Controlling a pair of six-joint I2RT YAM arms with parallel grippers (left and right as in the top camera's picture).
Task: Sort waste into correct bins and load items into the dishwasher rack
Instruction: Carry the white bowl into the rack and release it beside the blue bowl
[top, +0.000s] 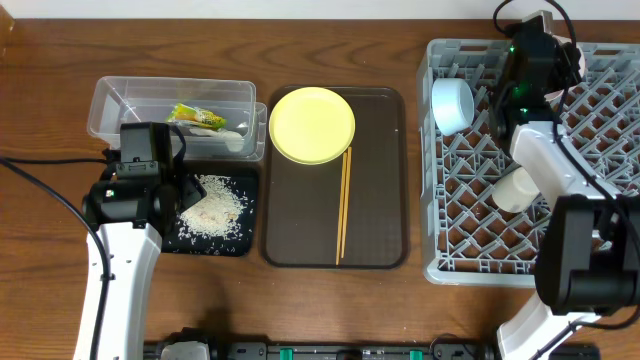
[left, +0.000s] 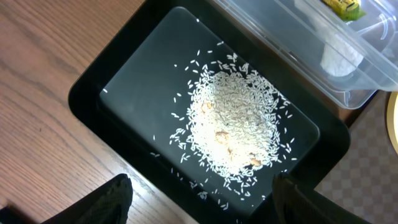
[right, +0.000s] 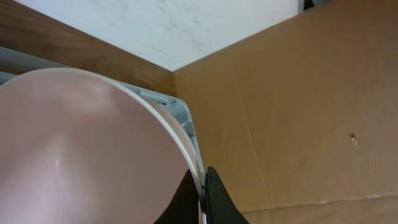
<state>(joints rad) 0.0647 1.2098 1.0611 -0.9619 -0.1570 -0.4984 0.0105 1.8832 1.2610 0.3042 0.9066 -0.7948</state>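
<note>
Left arm is raised from the near left of the surface (top: 40, 310), with the white link angled away and the black wrist pitched down over the black tray (left: 134, 93). Left end effector (left: 202, 202) is released. Its fingers (left: 115, 199) are spread wide with nothing between them, hung above the tray's near rim. Rice heap (left: 233, 127) is piled mid-tray, with stray grains scattered round it.

Brown serving tray (top: 380, 200) is set just right of the black tray. Chopsticks (top: 343, 205) are laid on it lengthwise, side by side, with their far ends at the edge of the yellow plate (top: 312, 124). The plate is sat on that tray's far left part.

Clear tub (top: 110, 110) is placed just beyond the black tray. Snack wrapper (top: 195, 116) is lying inside it, beside something white that can't be identified.

Right arm is reached from the near right corner over the dishwasher rack (top: 600, 110), with the wrist bent toward the rack's far middle part. Right end effector (right: 200, 196) is clenched on the rim of a pale bowl (right: 81, 143), which is stood on edge there. A white cup-shaped piece (top: 515, 190) is seen in the rack, partly under the arm's white link.
</note>
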